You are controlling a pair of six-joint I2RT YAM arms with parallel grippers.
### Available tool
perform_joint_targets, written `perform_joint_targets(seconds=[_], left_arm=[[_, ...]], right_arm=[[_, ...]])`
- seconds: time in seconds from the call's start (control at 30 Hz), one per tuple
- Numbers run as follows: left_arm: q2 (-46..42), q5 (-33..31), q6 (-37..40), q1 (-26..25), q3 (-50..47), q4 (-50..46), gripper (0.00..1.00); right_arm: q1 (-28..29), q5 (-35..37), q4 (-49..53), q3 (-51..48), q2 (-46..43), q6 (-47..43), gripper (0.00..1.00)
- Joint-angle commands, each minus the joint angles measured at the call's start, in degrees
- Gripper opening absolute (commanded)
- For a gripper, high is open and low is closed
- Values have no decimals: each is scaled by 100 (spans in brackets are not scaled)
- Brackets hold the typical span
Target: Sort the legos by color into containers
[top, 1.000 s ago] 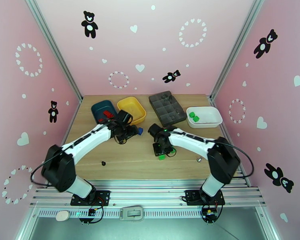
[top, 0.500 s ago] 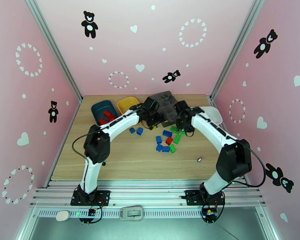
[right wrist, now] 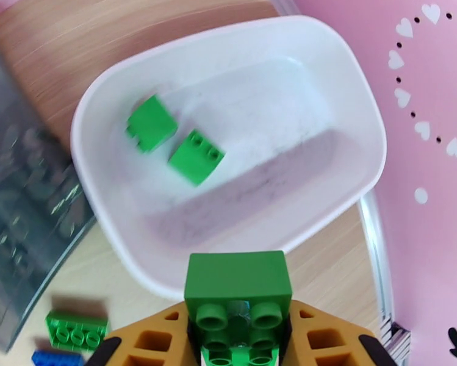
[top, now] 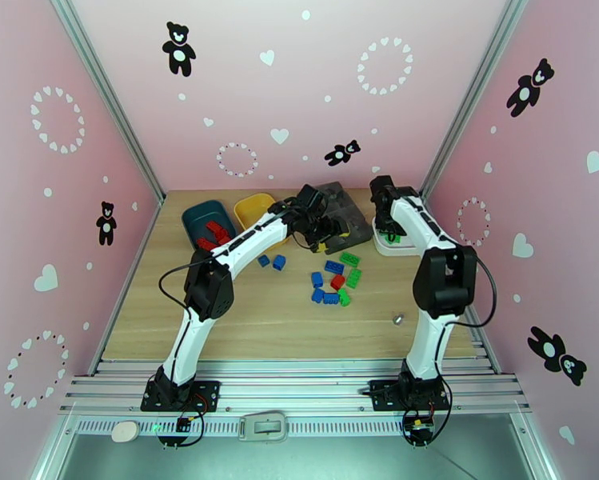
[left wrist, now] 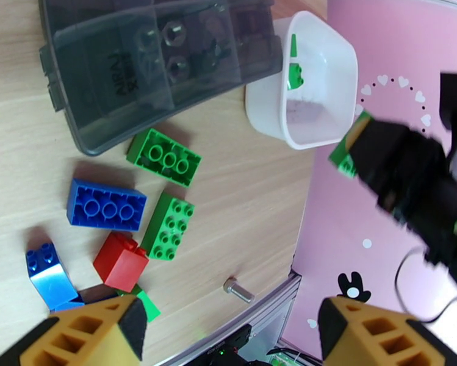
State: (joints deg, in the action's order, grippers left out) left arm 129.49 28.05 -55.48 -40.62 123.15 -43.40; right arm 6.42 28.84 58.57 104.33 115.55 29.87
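Observation:
My right gripper (right wrist: 237,337) is shut on a green lego (right wrist: 237,288) and hangs at the near rim of the white tray (right wrist: 271,99), which holds two green legos (right wrist: 196,155). From the top view the right gripper (top: 387,226) is over the white tray (top: 415,251). My left gripper (left wrist: 228,337) stands open and holds nothing, above a loose pile of blue, green and red legos (left wrist: 164,157). That pile (top: 335,280) lies mid-table, and two blue legos (top: 272,262) lie to its left. The dark teal tray (top: 199,214) holds red legos (top: 217,231). Beside it stands the yellow tray (top: 251,208).
The dark grey compartment tray (top: 343,206) sits between the yellow and white trays, right under my left wrist. A small metal piece (top: 396,319) lies on the table to the near right. Pink walls and metal posts close in the table's sides.
The right arm swung from mid-table out to the white tray with a green lego in its gripper. The left arm stretched from the left-centre towards the grey tray.

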Motion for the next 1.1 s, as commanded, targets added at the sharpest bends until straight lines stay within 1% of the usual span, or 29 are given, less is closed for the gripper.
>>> perform_joint_targets(seconds=[0.0, 0.13, 0.27, 0.37, 0.5, 0.63, 0.83, 0.9, 0.97, 1.07], left_arm=[[9, 124, 143, -8, -18, -156, 79], [-85, 74, 169, -16, -142, -159, 79], [-253, -93, 210, -13, -298, -159, 79], [-456, -427, 318, -15, -451, -264, 79], [-768, -1027, 529, -16, -692, -600, 79], [-1348, -1540, 535, 27, -1482, -517, 79], [-2283, -1826, 316, 165, -2969, -70, 79], [-2545, -1882, 272, 201, -3366, 17, 79], [-2781, -1946, 218, 227, -3702, 91, 79], [-3102, -2029, 131, 274, -4126, 194, 80]], right_arm=[[-85, 130, 252, 411, 293, -185, 45], [-116, 53, 260, 573, 407, -340, 54], [-114, -238, 278, 554, 271, -424, 56], [-81, -651, 241, 351, -25, -422, 56], [103, -1334, 91, -260, -588, -370, 57], [443, -1930, -11, -979, -1192, -250, 57], [980, -2852, -156, -2209, -1895, 15, 54], [1216, -2988, -175, -2561, -2058, 55, 54], [1507, -2947, -154, -2893, -2221, 129, 54], [1841, -2997, -229, -3436, -2521, 384, 56]])
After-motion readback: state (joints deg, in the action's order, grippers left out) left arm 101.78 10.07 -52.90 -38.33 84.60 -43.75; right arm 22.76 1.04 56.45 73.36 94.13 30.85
